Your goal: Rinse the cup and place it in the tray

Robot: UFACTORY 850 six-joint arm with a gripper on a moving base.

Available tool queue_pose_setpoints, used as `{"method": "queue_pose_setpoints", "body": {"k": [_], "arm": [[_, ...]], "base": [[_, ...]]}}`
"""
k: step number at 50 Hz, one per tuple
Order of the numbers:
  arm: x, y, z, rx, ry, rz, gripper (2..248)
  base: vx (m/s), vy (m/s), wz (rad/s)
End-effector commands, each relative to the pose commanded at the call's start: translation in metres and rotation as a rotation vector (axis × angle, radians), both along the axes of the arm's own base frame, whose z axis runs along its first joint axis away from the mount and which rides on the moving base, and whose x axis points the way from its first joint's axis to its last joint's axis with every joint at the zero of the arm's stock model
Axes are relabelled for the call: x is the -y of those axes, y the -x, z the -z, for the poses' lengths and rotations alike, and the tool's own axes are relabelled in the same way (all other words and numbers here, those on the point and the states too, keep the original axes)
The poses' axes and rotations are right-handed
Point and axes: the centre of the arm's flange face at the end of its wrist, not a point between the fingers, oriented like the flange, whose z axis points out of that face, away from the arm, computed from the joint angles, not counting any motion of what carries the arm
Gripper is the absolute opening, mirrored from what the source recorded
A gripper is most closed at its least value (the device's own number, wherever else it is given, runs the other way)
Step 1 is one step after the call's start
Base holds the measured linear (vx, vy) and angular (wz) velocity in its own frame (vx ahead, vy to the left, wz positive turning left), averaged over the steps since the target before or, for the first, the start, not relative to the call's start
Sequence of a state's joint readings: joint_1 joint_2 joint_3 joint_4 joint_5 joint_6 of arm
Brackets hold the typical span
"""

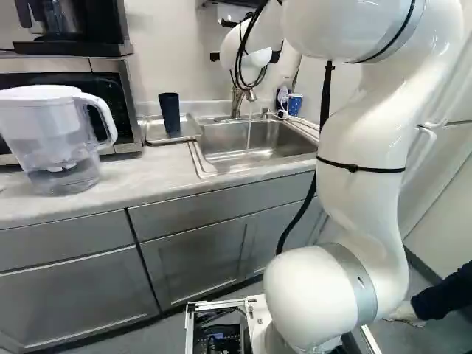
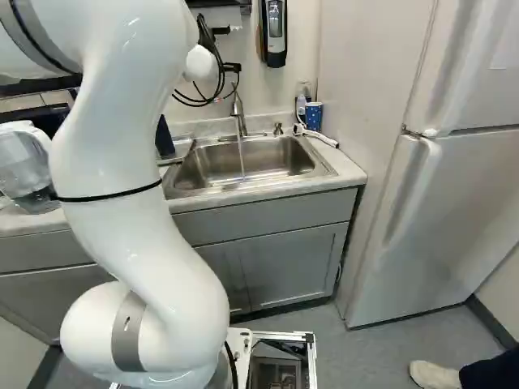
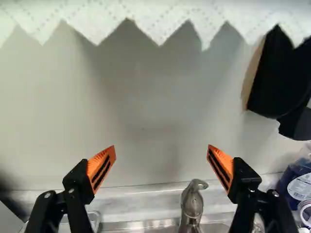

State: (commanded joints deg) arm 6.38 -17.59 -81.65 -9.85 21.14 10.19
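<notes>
Landmark: sink [image 1: 258, 168]. Gripper [image 1: 276, 56]: above sink rear, directed at wall [image 3: 146, 102]; fingers [image 3: 102, 167] spread wide. Dark blue cup [image 1: 169, 112]: standing in tray [image 1: 193, 131], just beside sink, microwave [image 1: 127, 103] side. Faucet [image 2: 238, 113]: sink rear, water running into basin. Patterned blue cup [image 2: 314, 116]: near sink's rear corner, opposite tray. Pitcher [image 1: 55, 133]: on counter, well apart from sink.

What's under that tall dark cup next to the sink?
The cup stands on a shallow tray, and the tray lies on the counter. The bit of tray right beneath the cup is covered, so I can't see what's there.
</notes>
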Motion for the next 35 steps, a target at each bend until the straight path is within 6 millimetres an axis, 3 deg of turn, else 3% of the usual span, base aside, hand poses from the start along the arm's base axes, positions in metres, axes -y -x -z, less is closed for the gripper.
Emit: {"method": "queue_pose_setpoints", "body": {"k": [35], "arm": [[-0.0052,0.0004,0.0074,-0.080,0.016,0.003,247]], "base": [[0.000,0.000,0.000]]}}
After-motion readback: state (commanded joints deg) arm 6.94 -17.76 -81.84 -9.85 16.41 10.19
